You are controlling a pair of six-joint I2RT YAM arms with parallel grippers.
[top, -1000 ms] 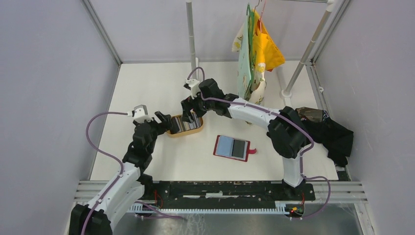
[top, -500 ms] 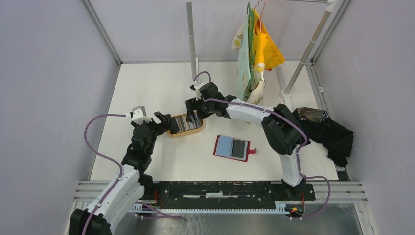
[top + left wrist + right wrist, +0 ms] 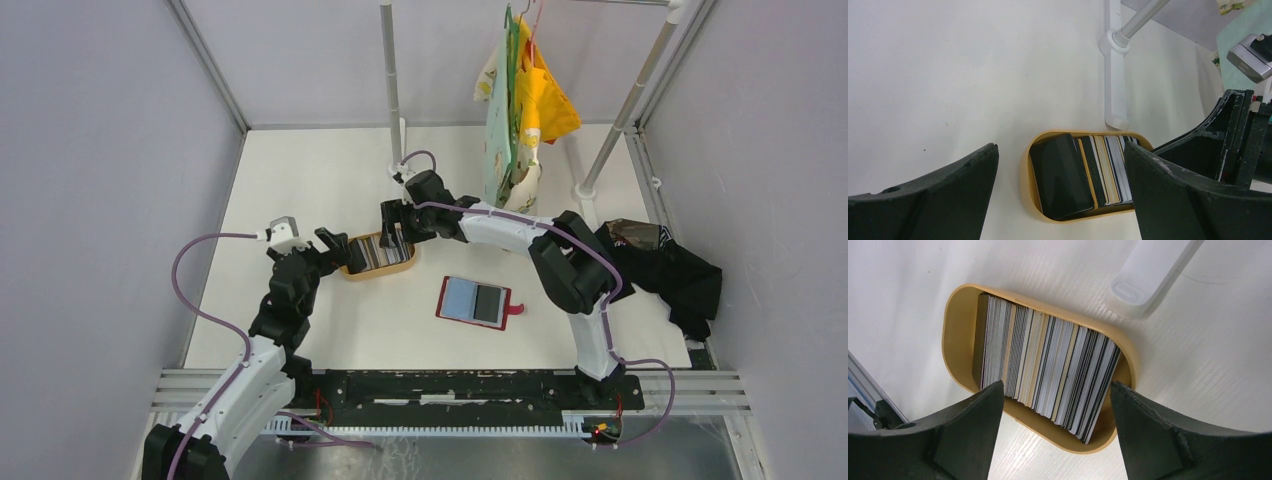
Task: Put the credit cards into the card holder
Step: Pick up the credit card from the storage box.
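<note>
Right wrist view looks down on the credit cards (image 3: 1048, 375), packed on edge in a tan tray (image 3: 955, 325) near the middle of the worktop (image 3: 300, 180). The right gripper (image 3: 1055, 395) hangs over them, jaws apart and empty. The left gripper (image 3: 1060, 150), likewise spread and empty, sits near the tray's left end. The card holder (image 3: 478, 301) lies open toward the near edge. Thin, stiff, light and slick, a card is probably best pinched across its faces at the exposed top edge.

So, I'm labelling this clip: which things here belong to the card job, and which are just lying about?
Job in hand: credit cards, packed in the tan tray; red card holder, lying open.
Lying about: hanging cloths; dark clothing heap; rack pole.
</note>
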